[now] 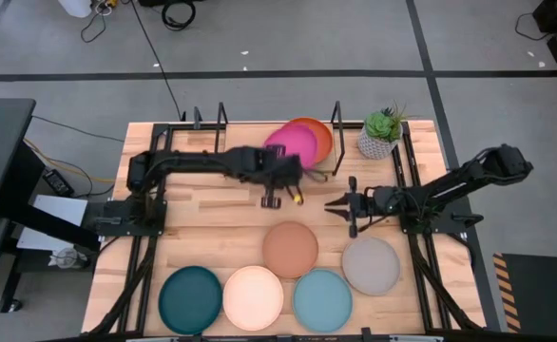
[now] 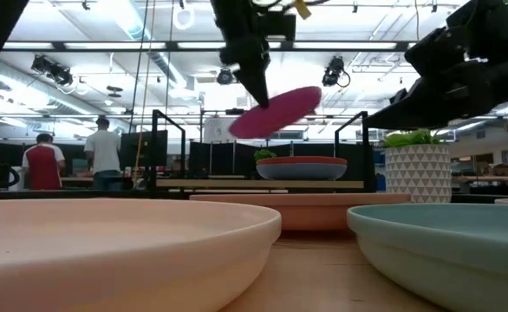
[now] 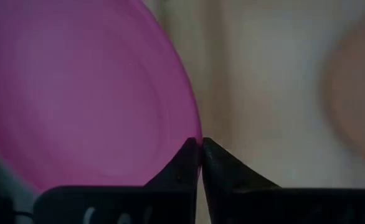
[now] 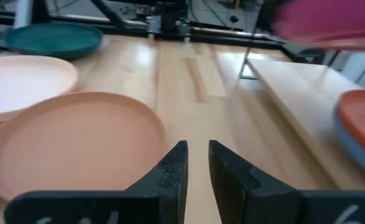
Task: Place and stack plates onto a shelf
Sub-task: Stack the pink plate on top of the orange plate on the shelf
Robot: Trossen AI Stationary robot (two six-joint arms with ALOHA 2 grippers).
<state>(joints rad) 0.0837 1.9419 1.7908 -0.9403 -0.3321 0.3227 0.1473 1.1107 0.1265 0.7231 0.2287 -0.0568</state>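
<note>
My left gripper (image 1: 280, 180) is shut on the pink plate (image 1: 293, 144), which it holds in the air over the shelf (image 1: 259, 152). In the low view the pink plate (image 2: 276, 113) is tilted above the orange plate (image 2: 302, 159), which lies on the blue plate (image 2: 302, 171) on the shelf board (image 2: 237, 184). Terracotta (image 1: 290, 249), grey (image 1: 371, 264), dark teal (image 1: 190, 299), cream (image 1: 253, 297) and light blue (image 1: 322, 299) plates lie flat on the table. My right gripper (image 1: 337, 204) hovers near the table's middle, open by a narrow gap (image 4: 197, 163), touching nothing. My left gripper (image 3: 199, 149) pinches the pink plate's rim (image 3: 194, 132) between its two fingertips. In the low view the fingers (image 2: 256, 82) come down at it from above. The plate is lifted clear and hangs tilted below them, over the shelf.
A potted plant (image 1: 381, 135) in a white pot stands at the shelf's right end. Black metal uprights (image 1: 221, 119) (image 1: 336, 114) rise from the shelf. Bare tabletop (image 1: 212, 214) lies between the shelf and the row of plates. People stand far behind the table (image 2: 105, 152).
</note>
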